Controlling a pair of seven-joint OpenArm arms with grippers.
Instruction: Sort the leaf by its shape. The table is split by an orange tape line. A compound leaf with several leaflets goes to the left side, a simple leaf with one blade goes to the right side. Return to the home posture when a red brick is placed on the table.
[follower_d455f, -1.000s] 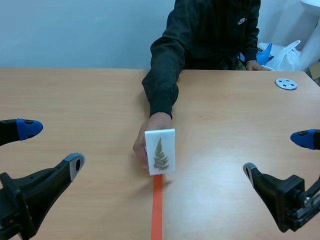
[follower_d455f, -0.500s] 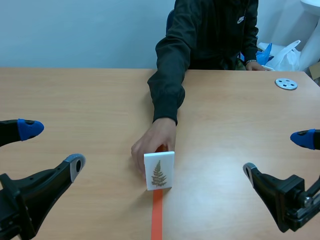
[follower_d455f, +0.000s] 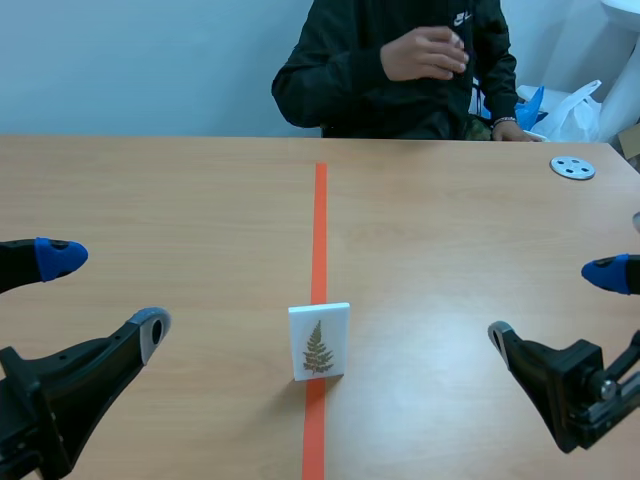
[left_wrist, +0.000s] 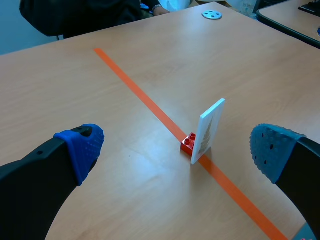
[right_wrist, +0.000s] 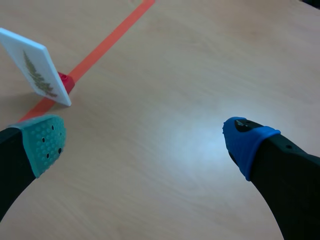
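Note:
A white card printed with a fern-like leaf of several leaflets stands upright on the orange tape line, near the table's front. A small red brick props the card at its back. It also shows in the right wrist view, where the card leans in front of the brick. My left gripper hangs open at the left, well clear of the card. My right gripper hangs open at the right, also apart from it. Neither holds anything.
A person sits across the table with one hand raised at chest height. A grey disc lies at the far right of the table. Plastic bags sit beyond the table's back right edge.
The person set the card down on the tape line, let go and pulled the arm back to the chest. Both arms kept still.

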